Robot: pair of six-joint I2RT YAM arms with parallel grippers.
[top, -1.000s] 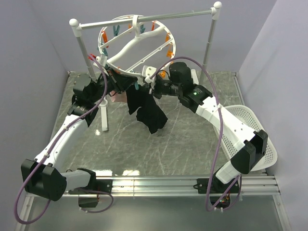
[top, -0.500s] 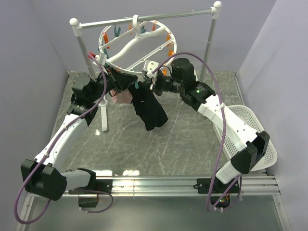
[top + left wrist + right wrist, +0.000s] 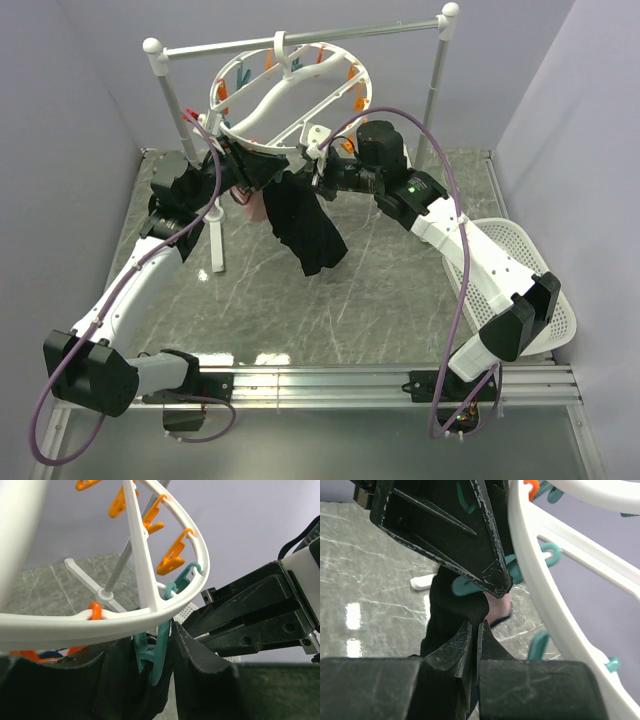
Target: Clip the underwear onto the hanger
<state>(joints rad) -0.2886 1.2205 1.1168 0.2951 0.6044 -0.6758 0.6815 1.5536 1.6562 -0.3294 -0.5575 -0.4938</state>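
Observation:
The white ring hanger (image 3: 290,95) hangs tilted from the rail. The black underwear (image 3: 305,225) droops below its near rim. My left gripper (image 3: 262,172) is at that rim, its jaws opening around a teal clothespin (image 3: 155,652) that hangs from the hanger (image 3: 140,570). My right gripper (image 3: 318,180) is shut on the top edge of the underwear (image 3: 450,610) and holds it just below the clothespin (image 3: 470,585) and the left gripper's fingers (image 3: 445,525). I cannot tell whether the fabric sits inside the pin's mouth.
A pink garment (image 3: 250,205) hangs behind the underwear. The white-and-silver rail stand (image 3: 300,35) spans the back, with a foot (image 3: 215,250) on the marble table. A white mesh basket (image 3: 520,270) sits at the right edge. Grey walls close in on both sides.
The hanger's near rim has lifted and the ring tilts flatter. My right gripper rose toward the rim with the underwear's edge. The left gripper stayed at the rim.

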